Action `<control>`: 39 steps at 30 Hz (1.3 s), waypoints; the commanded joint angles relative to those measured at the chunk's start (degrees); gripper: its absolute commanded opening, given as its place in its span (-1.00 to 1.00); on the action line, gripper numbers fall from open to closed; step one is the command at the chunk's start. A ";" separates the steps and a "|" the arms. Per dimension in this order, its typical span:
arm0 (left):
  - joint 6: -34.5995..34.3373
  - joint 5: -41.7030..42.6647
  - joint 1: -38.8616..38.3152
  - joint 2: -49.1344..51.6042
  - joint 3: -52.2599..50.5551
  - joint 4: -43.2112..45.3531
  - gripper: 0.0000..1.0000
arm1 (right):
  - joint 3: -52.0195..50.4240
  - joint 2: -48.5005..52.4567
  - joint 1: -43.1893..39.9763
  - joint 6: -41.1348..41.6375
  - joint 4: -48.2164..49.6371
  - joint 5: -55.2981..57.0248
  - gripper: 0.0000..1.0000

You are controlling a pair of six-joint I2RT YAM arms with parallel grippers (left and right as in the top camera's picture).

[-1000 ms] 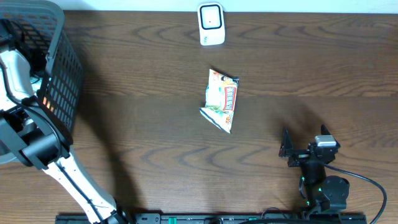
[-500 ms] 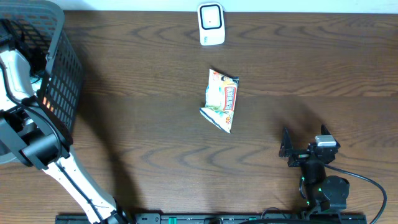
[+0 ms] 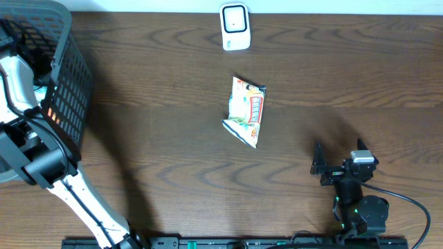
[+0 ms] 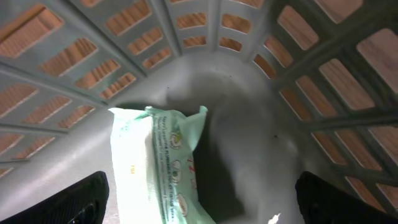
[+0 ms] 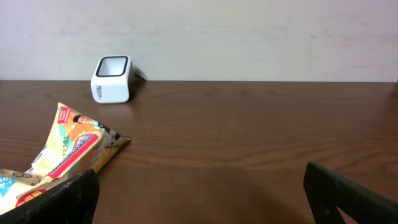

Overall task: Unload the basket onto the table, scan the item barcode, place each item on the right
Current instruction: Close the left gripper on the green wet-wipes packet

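Honestly, very little is changing over this last second. The left arm is creeping up slightly and its pincer is starting to close, the right arm is sitting frozen and nothing on the bench (image 3: 346, 83) is shifting either.

The left pincer (image 4: 202, 202) is hanging wide open inside the basket (image 3: 69, 90) at the far left corner of the bench. It's hovering right over a green-and-white packet (image 4: 155, 162) lying on the basket floor, but it isn't touching it as far as I can tell. The right pincer (image 5: 199, 199) is also gaping open and gripping nothing, parked near the right end of the near edge. It's pointing toward the far edge, to the right of the orange snack bag (image 3: 247, 111), which is lying flat around the middle of the bench. The white scanner (image 3: 234, 26) is standing at the far edge, well apart from that bag.

So for the task, I'm reading this as the moment before a grab. No item is getting held yet, and no barcode is facing the scanner. My guess is the left arm is lining up on that packet, though I can't rule out the snack bag being the target.
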 commanded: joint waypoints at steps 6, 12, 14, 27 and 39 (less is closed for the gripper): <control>-3.02 0.72 0.81 1.16 -5.20 2.03 0.83 | -0.04 -0.37 -0.44 0.63 -0.26 0.24 0.98; -2.99 -1.31 1.62 1.18 -9.35 3.98 0.72 | -0.04 -0.37 -0.44 0.61 -0.26 0.24 0.99; -2.97 -1.31 1.95 1.18 -9.94 4.52 0.57 | -0.04 -0.37 -0.44 0.61 -0.26 0.24 0.99; -0.42 -1.90 2.32 -4.13 -9.90 4.17 -0.85 | -0.04 -0.37 -0.44 0.63 -0.26 0.24 0.98; -7.06 -1.60 2.32 -23.65 -9.90 -5.14 -0.85 | -0.04 -0.37 -0.44 0.61 -0.26 0.24 0.98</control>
